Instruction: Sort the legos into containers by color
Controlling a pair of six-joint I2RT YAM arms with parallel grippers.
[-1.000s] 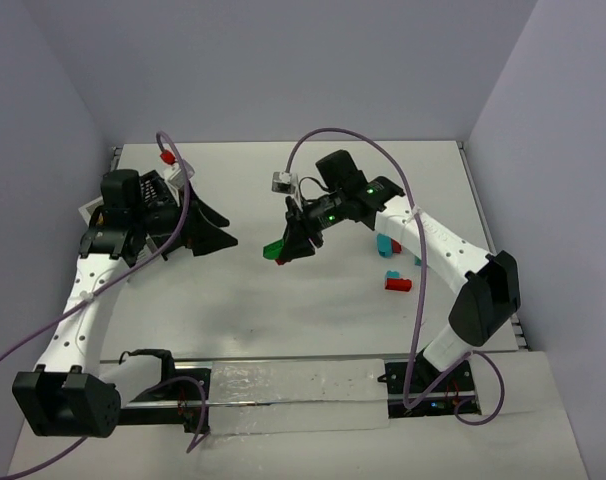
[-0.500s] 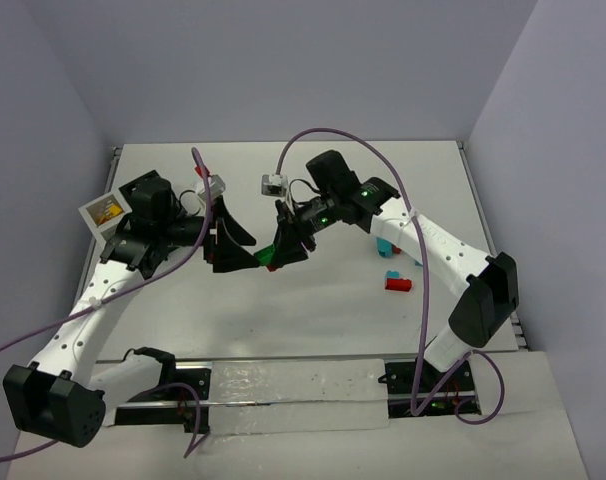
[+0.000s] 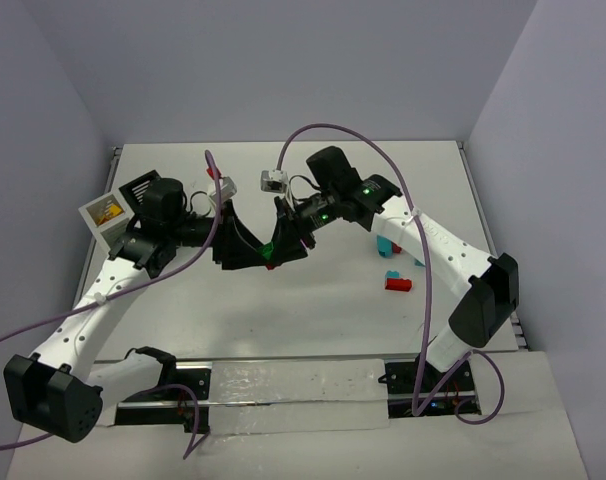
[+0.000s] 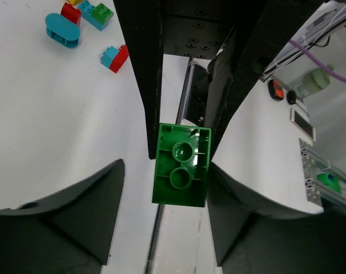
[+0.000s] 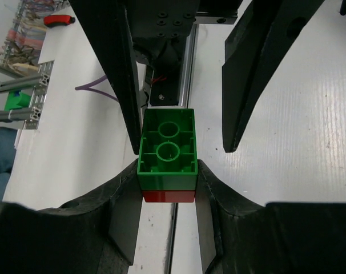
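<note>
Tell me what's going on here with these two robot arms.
The right gripper holds a green Lego brick joined to a red brick, with its jaws shut on the pair above the middle of the table. The left gripper faces it, jaws open on either side of the green brick and not closed on it. It could be a handover or a pull-apart; I can't tell which. A few loose bricks lie to the right.

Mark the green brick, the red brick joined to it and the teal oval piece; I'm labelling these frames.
green brick (image 5: 167,142): right wrist view, its hollow ringed face.
red brick (image 5: 168,196): right wrist view, its side strip.
teal oval piece (image 4: 61,29): left wrist view, its top.
</note>
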